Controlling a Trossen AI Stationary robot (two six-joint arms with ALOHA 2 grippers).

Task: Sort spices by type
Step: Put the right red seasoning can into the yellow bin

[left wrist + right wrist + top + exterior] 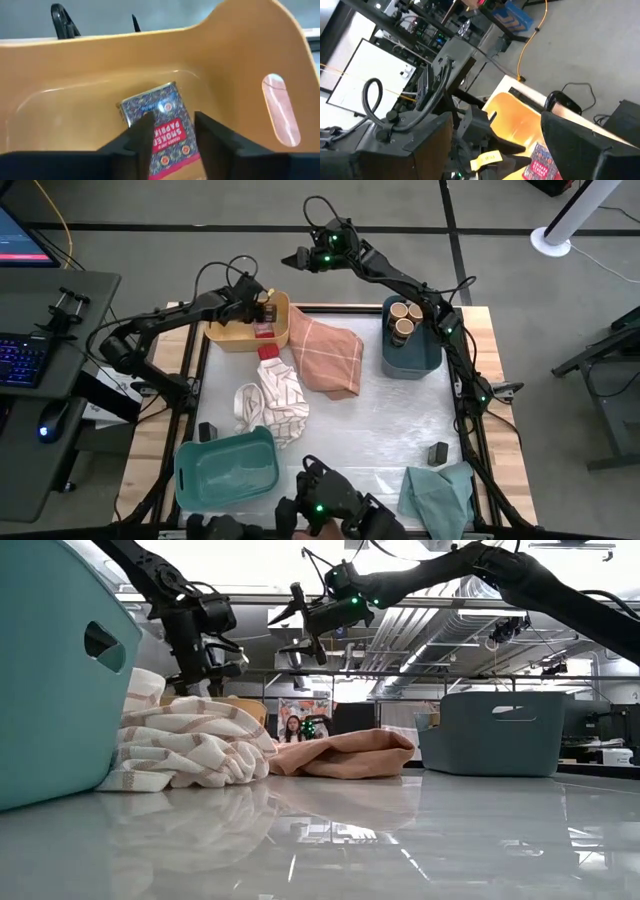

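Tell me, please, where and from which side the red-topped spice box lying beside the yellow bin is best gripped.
The red-topped spice box lies flat on the table, between the yellow bin and the striped cloth. Probably best to come straight down from above and pinch its two long, flat sides at mid-length, where neither neighbour blocks the fingers.

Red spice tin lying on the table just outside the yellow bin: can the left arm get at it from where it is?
Probably yes. The left gripper hangs open over the yellow bin, the red spice tin lies uncovered beside the bin's wall, and the striped cloth lies just past it.
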